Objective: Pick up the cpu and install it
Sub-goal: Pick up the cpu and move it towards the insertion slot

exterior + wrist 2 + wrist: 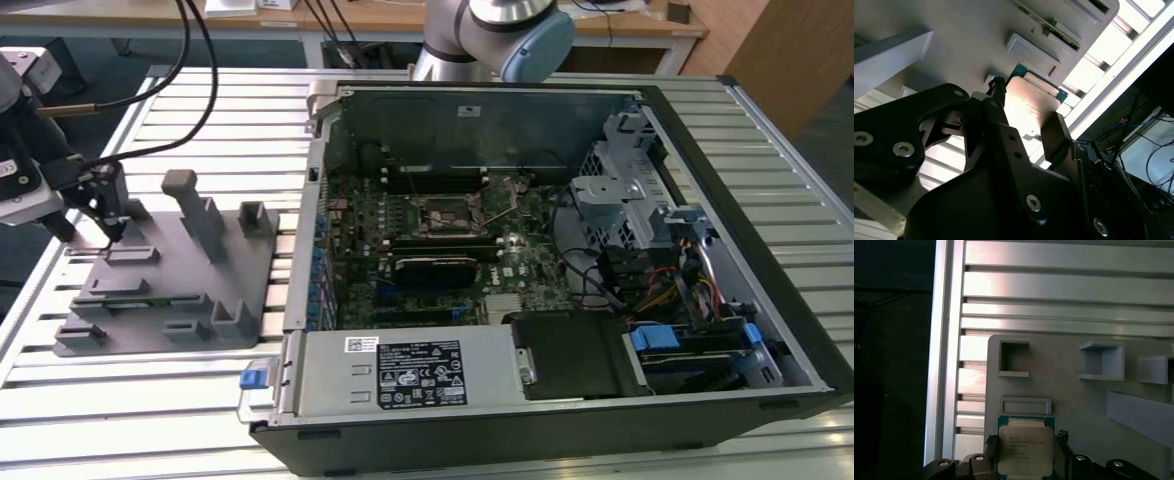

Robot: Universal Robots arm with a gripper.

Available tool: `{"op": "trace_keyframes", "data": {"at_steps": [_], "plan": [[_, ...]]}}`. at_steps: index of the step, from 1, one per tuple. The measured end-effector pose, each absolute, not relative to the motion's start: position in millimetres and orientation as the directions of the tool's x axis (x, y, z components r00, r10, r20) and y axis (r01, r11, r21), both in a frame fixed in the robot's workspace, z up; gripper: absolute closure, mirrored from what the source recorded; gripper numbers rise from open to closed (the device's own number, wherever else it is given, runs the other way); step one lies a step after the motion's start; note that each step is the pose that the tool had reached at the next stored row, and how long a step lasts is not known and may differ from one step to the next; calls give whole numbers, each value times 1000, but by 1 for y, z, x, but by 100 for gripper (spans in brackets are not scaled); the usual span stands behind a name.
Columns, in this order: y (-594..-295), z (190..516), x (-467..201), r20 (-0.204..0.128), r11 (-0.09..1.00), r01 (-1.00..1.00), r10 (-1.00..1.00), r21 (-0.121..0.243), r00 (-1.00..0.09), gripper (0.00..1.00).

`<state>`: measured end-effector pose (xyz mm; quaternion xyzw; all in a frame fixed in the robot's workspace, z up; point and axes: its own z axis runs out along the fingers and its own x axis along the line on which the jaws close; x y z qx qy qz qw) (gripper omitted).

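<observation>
Even, bright light fills the exterior view. In the second wrist view, glare whitens the cpu (1026,107) and table (1106,47).

This is a robotics lab or test workshop, not a home or a shop. The work surface is a table (147,420) built of slotted aluminium profiles, with the base of a robot arm (494,35) standing at its far edge. On the table lies an opened desktop computer case (534,120), side panel off and motherboard (441,240) exposed (drive cage and wiring too). Beside it is a grey plastic fixture tray (174,300) with upright posts and pockets. In the first wrist view a bare cpu (1025,452) shows against that tray. Loose black cables (210,70) hang over the table, and wooden desks (387,18) stand behind.
</observation>
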<state>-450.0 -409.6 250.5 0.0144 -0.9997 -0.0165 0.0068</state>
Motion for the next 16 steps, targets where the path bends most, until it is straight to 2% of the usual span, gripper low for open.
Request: {"op": "trace_keyframes", "data": {"at_steps": [16], "plan": [[-409,262,-450,13,999,-29,-29,33,-999,47]]}}
